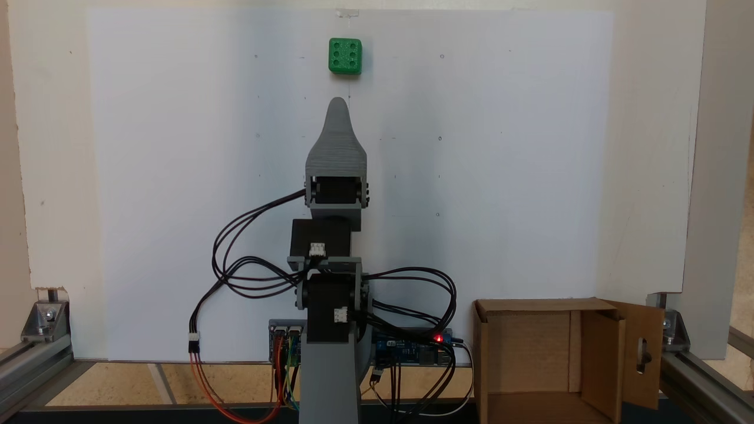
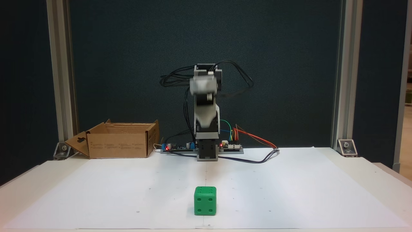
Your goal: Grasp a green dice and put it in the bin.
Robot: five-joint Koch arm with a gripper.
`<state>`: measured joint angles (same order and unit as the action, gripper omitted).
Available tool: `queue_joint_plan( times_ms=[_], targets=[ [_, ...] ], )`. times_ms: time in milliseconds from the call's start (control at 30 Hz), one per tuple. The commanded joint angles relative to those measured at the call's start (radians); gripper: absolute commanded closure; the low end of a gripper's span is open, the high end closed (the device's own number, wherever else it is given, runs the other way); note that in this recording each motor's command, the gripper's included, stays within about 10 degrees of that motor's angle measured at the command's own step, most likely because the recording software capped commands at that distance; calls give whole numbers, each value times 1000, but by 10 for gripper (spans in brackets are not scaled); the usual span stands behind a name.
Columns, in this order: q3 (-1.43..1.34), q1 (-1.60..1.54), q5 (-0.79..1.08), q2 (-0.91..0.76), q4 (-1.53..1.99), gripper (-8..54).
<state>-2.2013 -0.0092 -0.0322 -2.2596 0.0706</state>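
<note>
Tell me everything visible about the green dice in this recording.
The green dice is a small bright green cube, plastic-looking, with rounded edges and recessed same-colour pips: six on top in a fixed view, four on the side facing the other camera. It sits flat on the white sheet, untouched, beyond the hand.

A dark blue-grey partition [image 2: 128, 64] closes off the back of the scene, framed by two upright aluminium posts [image 2: 61, 80] — each bolted down with a corner bracket [image 2: 347, 147]. The surface [image 2: 370, 174] is off-white and covered by a large white paper sheet [image 2: 289, 187] (dotted with small marks). Light is even, with soft shadows — a brighter room shows at the right edge.
</note>
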Motion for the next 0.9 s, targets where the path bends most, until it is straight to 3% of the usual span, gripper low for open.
queue_joint_plan(
  times_ms=[0, 100, 467, 600, 867],
  targets=[
    [126, -2, 23, -81, 155, 34],
    [214, 8, 23, 91, 371, 34],
    [930, 26, -40, 696, 1073, 32],
    [1147, 21, -71, 818, 1290, 32],
    [1457, -5, -83, 1029, 1339, 31]
  ],
)
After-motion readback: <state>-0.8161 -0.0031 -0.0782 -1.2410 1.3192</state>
